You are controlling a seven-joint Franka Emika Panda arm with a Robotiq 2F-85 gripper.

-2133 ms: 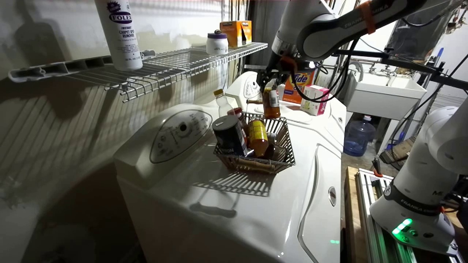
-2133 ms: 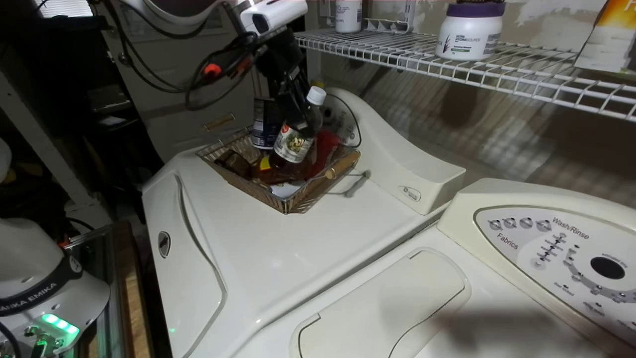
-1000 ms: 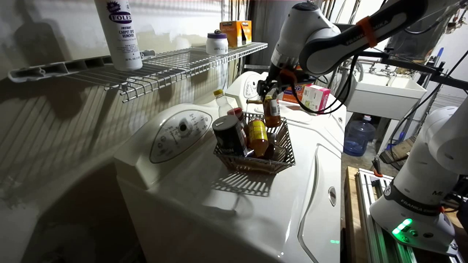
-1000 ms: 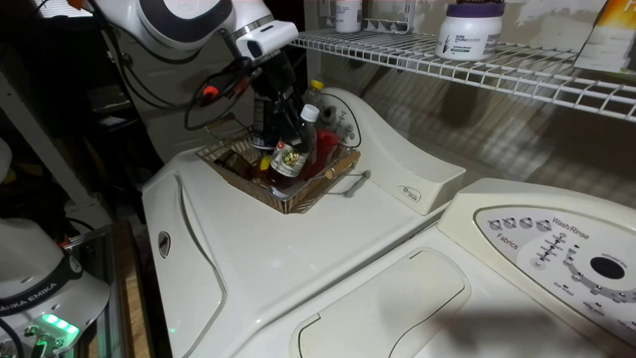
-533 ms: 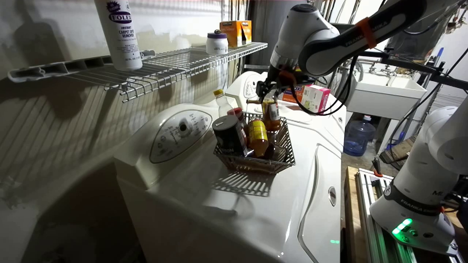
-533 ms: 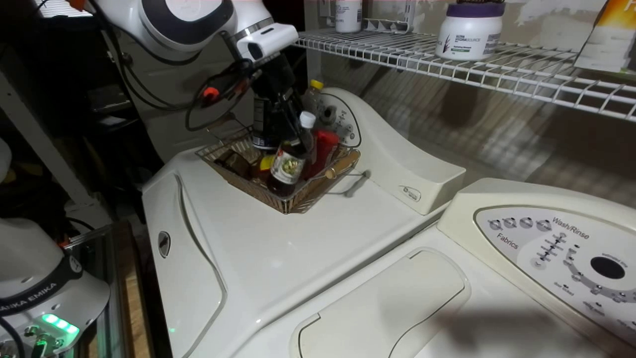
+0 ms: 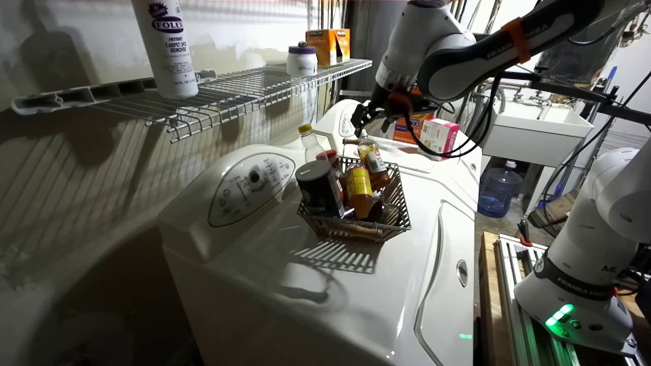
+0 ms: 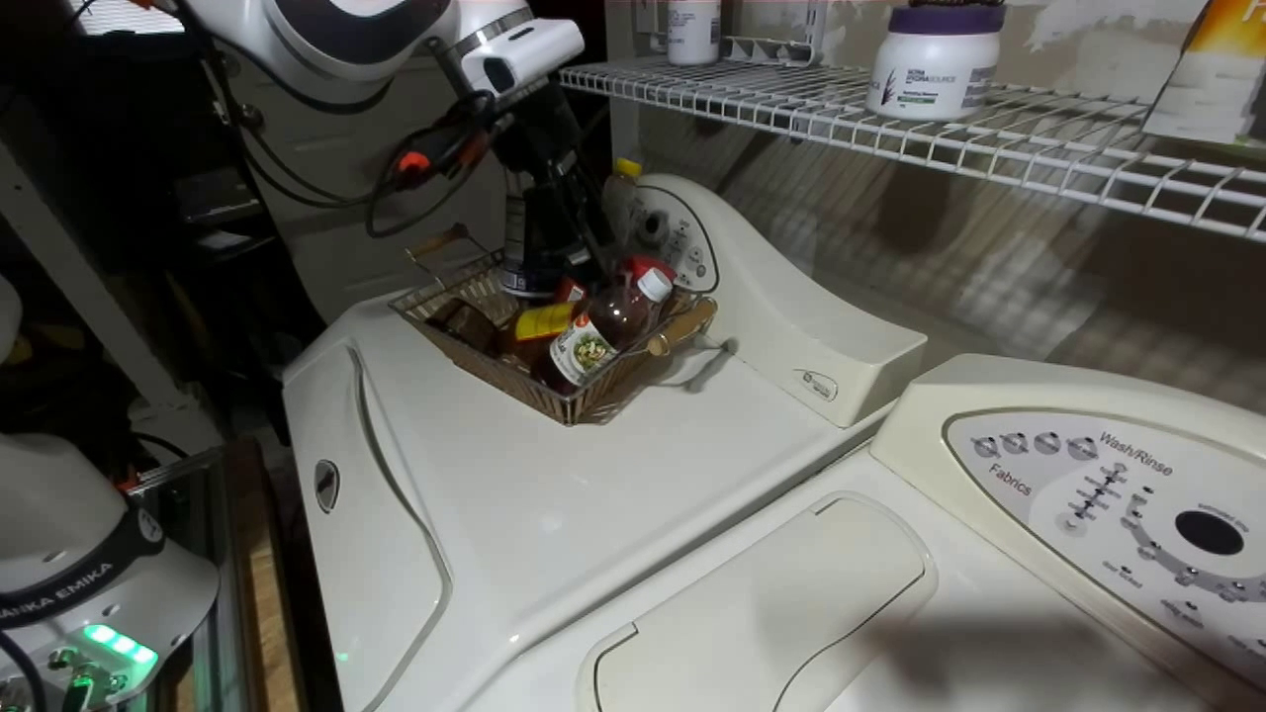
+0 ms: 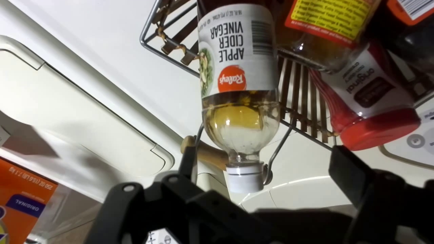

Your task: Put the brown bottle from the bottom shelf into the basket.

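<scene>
jaws spread pretty wide, brown bottle (image 9: pixel 240 95) loose just below them, kinda tilted in the basket (image 8: pixel 514 384), white cap (image 9: pixel 244 178) poking up near the jaws, red-capped bottle (image 9: pixel 368 91) in there too, basket sitting on the white surface (image 8: pixel 554 494) below

brown bottle (image 9: pixel 240 84): Raley's APPLE CIDER VINEGAR | white bottle (image 7: pixel 169 56): FOLEX | panel (image 8: pixel 1147 514): Wash/Rinse

The jaws are hanging parted in a laundry room. Below them, the counter (image 8: pixel 514 514) is bearing a dial panel (image 7: pixel 253 189); farther from them, a washer panel (image 8: pixel 1118 524) is reading "Wash/Rinse". Beyond the jaws in an exterior view, a white sink (image 7: pixel 531 137) is standing; above their level, a wire shelf (image 7: pixel 254 84) is holding carpet spot remover (image 7: pixel 172 58).
</scene>
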